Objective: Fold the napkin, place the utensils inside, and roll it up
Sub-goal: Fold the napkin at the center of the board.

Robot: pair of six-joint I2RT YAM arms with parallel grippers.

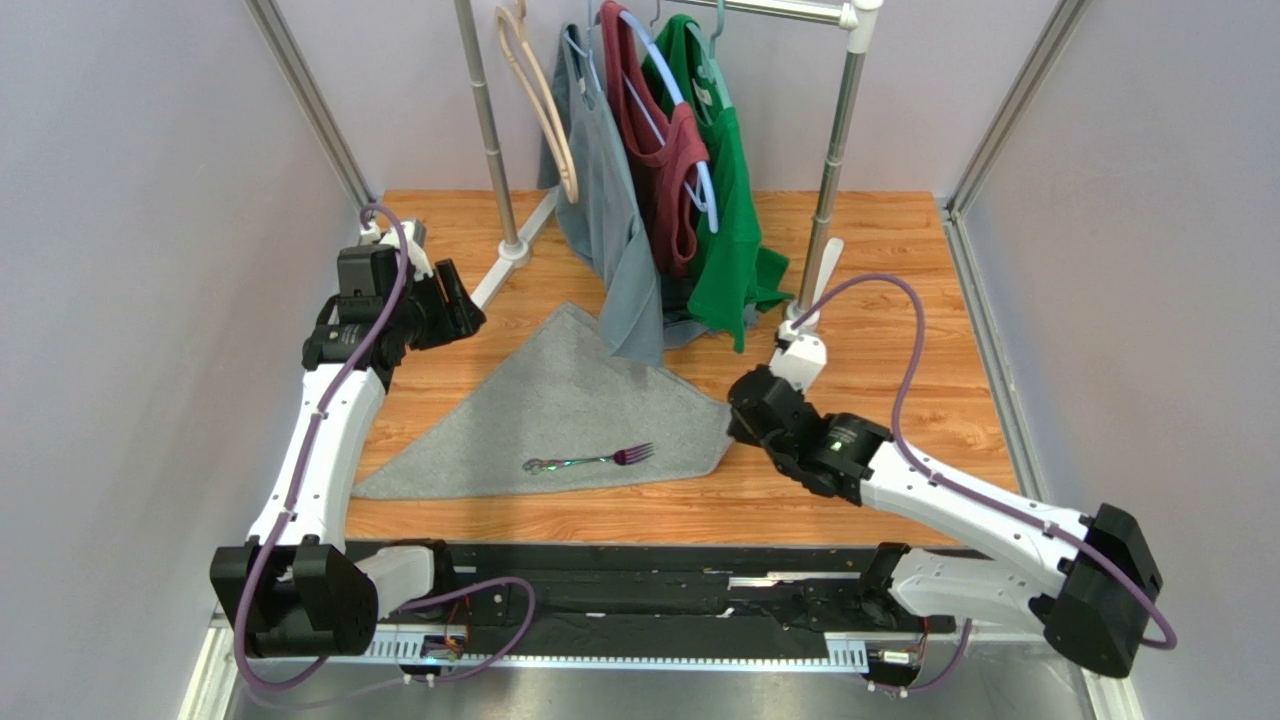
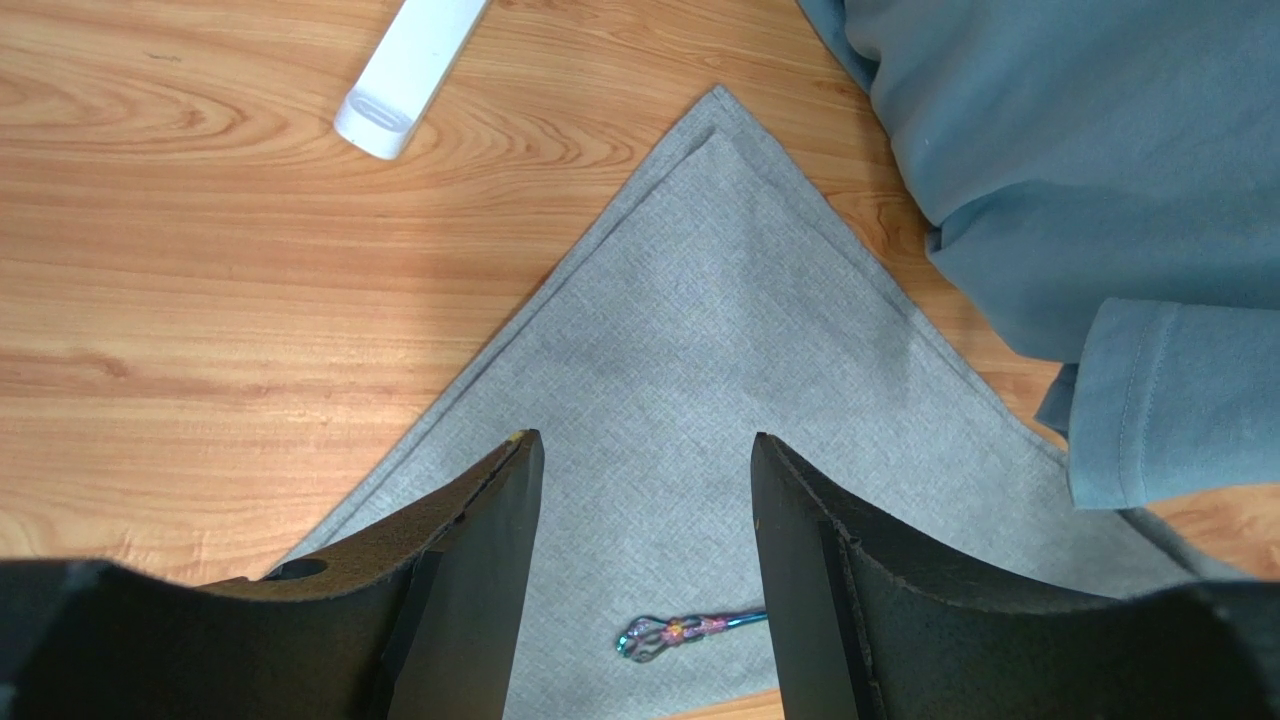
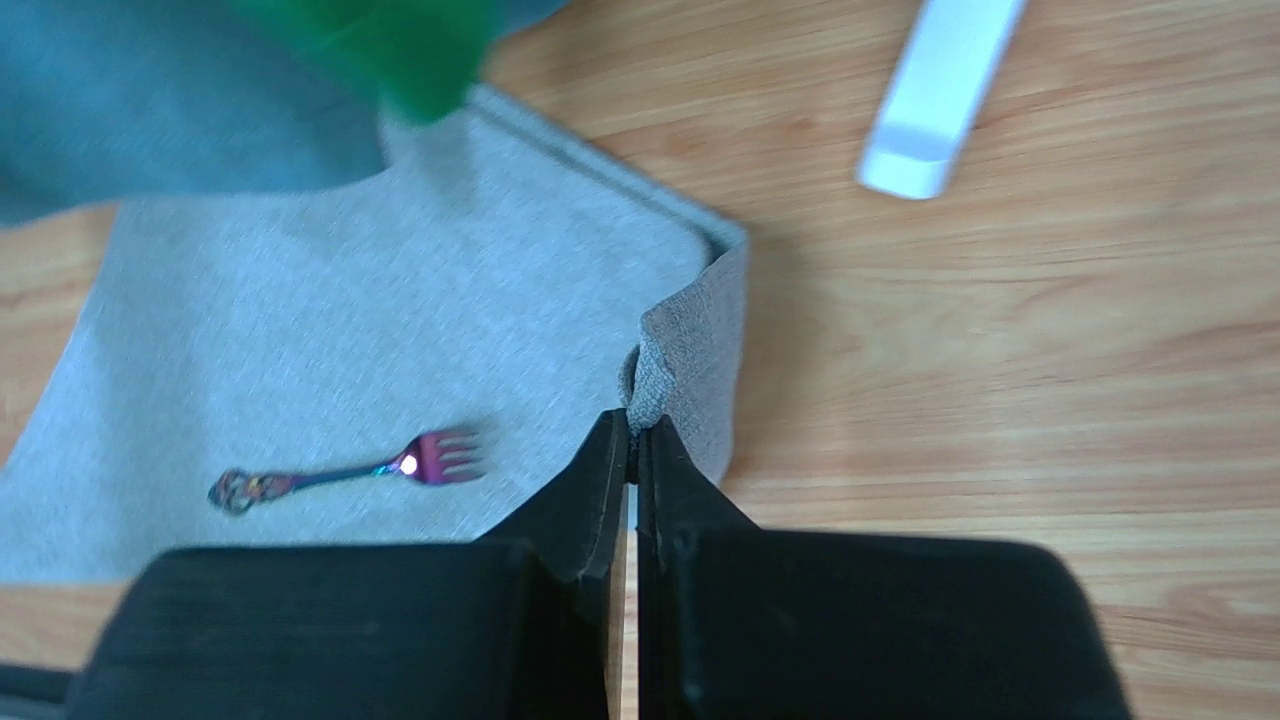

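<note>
The left fingers [image 1: 452,312] hang spread and empty, apart from the napkin's [image 1: 556,402] far-left edge. The napkin lies as a folded triangle mid-bench [image 1: 902,285], with the fork [image 1: 589,459] near its front edge. The right fingers [image 3: 628,453] are clenched on its raised right corner. A hanging grey shirt [image 1: 613,225] hides part of the far-right edge.

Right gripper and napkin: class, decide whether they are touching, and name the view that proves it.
Touching. The right wrist view shows the right gripper shut on the napkin, its corner raised between the tips.
</note>
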